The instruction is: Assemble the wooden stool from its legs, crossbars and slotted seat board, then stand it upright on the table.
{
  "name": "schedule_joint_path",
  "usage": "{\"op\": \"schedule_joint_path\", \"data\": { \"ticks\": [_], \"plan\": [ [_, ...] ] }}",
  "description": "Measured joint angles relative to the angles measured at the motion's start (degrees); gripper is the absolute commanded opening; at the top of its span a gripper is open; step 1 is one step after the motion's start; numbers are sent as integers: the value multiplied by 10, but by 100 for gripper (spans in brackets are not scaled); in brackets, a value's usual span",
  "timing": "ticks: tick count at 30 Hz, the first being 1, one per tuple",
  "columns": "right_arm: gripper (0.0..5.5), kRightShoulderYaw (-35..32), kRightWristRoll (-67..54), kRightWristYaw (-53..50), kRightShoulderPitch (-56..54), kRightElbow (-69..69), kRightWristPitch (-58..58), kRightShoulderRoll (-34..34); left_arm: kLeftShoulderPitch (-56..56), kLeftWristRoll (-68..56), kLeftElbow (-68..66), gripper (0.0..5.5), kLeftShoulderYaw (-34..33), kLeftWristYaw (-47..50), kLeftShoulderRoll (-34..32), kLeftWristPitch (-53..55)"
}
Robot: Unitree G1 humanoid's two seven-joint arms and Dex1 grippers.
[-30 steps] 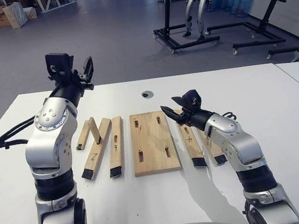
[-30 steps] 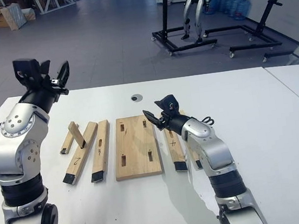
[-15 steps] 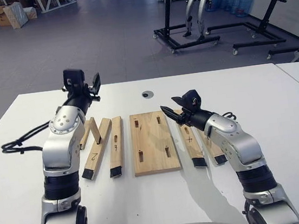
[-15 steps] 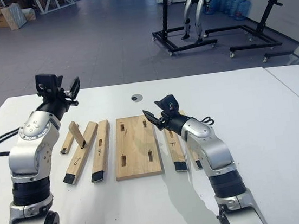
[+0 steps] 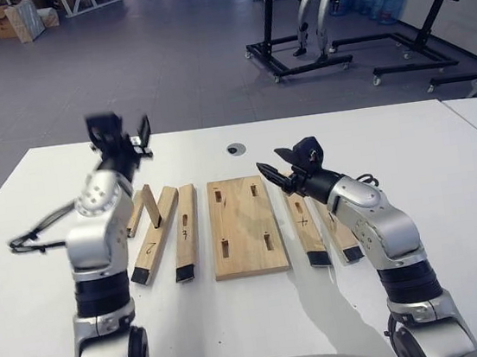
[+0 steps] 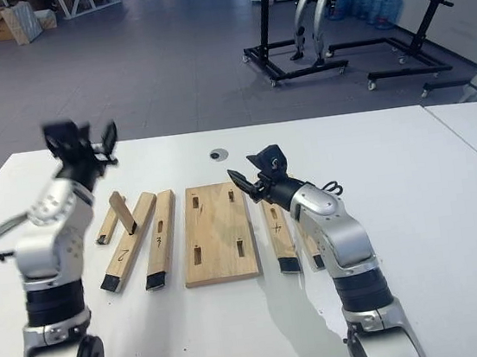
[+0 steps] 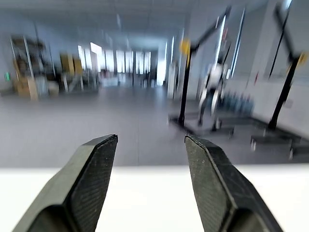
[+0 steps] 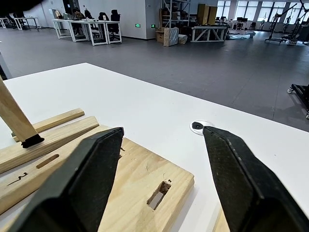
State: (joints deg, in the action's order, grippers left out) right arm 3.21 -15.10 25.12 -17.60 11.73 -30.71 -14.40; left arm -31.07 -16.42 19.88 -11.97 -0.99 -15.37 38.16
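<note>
The slotted seat board (image 5: 244, 226) lies flat mid-table. To its left lie two long legs (image 5: 155, 239) (image 5: 185, 233), a short crossbar (image 5: 133, 216) and a small piece (image 5: 149, 203) leaning up on end. Two more legs (image 5: 303, 223) (image 5: 342, 235) lie to its right. My right gripper (image 5: 274, 168) hovers open well above the board's right side; the right wrist view shows the board (image 8: 145, 186) between its fingers (image 8: 91, 179). My left gripper (image 5: 118, 134) is open and empty, raised over the table's far left side, beyond the left legs.
A small round hole (image 5: 235, 150) sits in the white table (image 5: 451, 205) beyond the board. A black cable (image 5: 33, 239) trails from my left arm across the table's left side. Open grey floor and black frames on wheels (image 5: 302, 57) lie behind the table.
My left arm has dropped and stretched out, bringing its open gripper lower and farther toward the table's back. The right gripper has lifted only slightly. The wooden parts have not moved.
</note>
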Motion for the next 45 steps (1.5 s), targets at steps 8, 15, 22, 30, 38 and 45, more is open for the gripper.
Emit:
{"op": "schedule_joint_path", "data": {
  "ticks": [8, 15, 22, 30, 38, 45],
  "plan": [
    [302, -22, -2, -14, 31, 26, -1, -1, -56, -95, 163, 254, -111, 28, -54, 417],
    [302, -56, -7, -48, 84, 88, -12, -5, 164, -342, 200, 254, -97, -63, -316, 539],
    [302, -48, -7, -48, 87, 82, -16, -5, 281, -403, 227, 254, -84, 30, -220, 539],
    [302, -35, -7, -38, 59, 62, -16, -9, 290, -253, 202, 340, -13, 98, -143, 523],
    [302, -32, -7, -37, 52, 52, -16, -10, 286, -158, 157, 451, 72, 69, -146, 447],
    [302, -25, -7, -37, 45, 48, -16, -9, 281, -89, 84, 467, 130, 30, -152, 373]
  ]
}}
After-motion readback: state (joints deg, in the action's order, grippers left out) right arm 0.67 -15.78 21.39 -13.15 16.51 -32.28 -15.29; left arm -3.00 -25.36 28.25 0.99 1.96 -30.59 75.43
